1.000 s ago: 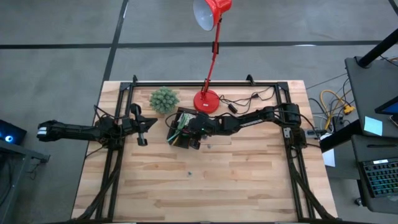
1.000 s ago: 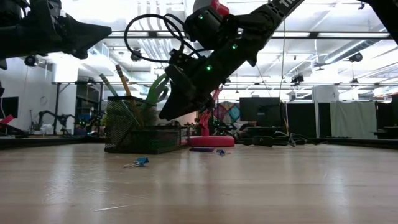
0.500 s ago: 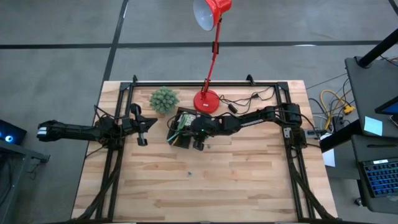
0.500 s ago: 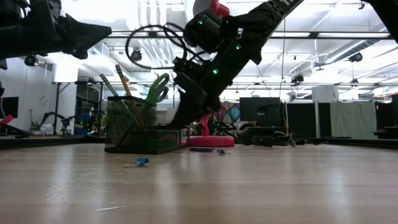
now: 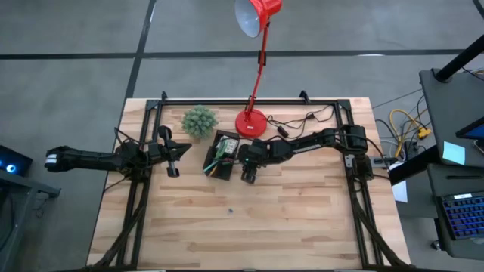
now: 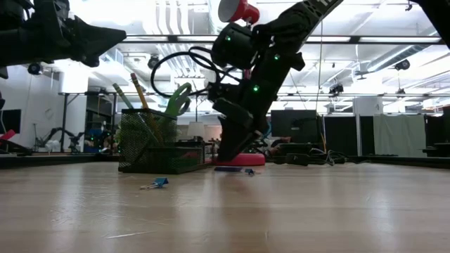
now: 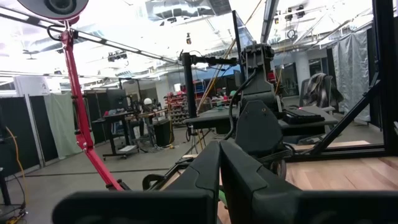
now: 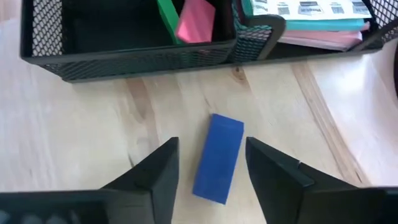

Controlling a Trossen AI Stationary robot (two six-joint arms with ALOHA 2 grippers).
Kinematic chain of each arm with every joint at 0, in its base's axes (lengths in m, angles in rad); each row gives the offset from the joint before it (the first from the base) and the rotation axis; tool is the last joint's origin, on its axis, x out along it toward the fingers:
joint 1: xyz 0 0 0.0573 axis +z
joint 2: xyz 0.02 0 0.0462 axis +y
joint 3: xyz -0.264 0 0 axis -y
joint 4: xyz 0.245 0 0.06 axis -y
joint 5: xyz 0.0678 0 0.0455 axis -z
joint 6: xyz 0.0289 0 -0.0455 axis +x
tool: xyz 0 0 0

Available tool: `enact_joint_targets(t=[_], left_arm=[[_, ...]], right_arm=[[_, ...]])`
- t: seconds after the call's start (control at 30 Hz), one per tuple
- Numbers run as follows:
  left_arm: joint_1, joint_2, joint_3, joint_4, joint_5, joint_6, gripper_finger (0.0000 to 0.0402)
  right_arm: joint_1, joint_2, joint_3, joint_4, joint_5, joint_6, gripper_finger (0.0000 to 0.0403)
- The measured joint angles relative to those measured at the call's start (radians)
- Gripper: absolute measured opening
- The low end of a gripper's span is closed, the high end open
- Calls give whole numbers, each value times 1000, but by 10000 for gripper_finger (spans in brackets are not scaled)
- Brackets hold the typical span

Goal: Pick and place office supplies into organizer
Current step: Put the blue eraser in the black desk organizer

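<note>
The black mesh organizer (image 5: 220, 157) stands on the table left of centre. A yellow pencil (image 6: 138, 90), a pen and green-handled scissors (image 6: 178, 100) stick up from it in the low view. In the right wrist view, a pink pad (image 8: 196, 23) and a stack of pads (image 8: 311, 28) lie in its compartments. My right gripper (image 8: 211, 149) points down beside the organizer, open. Its fingers stand on either side of a small blue block (image 8: 219, 157) that lies flat on the wood, without touching it. My left gripper (image 5: 172, 159) hovers left of the organizer, shut.
The red lamp's base (image 5: 251, 123) and a green spiky plant (image 5: 200, 121) stand behind the organizer, with cables (image 5: 302, 121) to the right. A small blue clip (image 6: 156, 183) lies on the wood nearer the front. Bare wood stretches across the near half of the table.
My right gripper has swung away from the organizer toward the table's right and slightly nearer. It has tipped from a slant to pointing almost straight down, and now stands low over the table beside the organizer.
</note>
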Motion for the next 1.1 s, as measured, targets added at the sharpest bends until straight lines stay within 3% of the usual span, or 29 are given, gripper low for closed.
enact_joint_targets(t=[0.27,0.67,0.83,1.1], left_arm=[[0,0,0,0,0,0,0],[0,0,0,0,1,0,0],[0,0,0,0,0,0,0],[0,0,0,0,0,0,0]], right_arm=[[-4,0,-3,-9,0,26,206],[-10,74,0,-3,-1,26,211],[-10,78,0,-6,-1,25,195],[-10,80,1,-32,-11,0,130]])
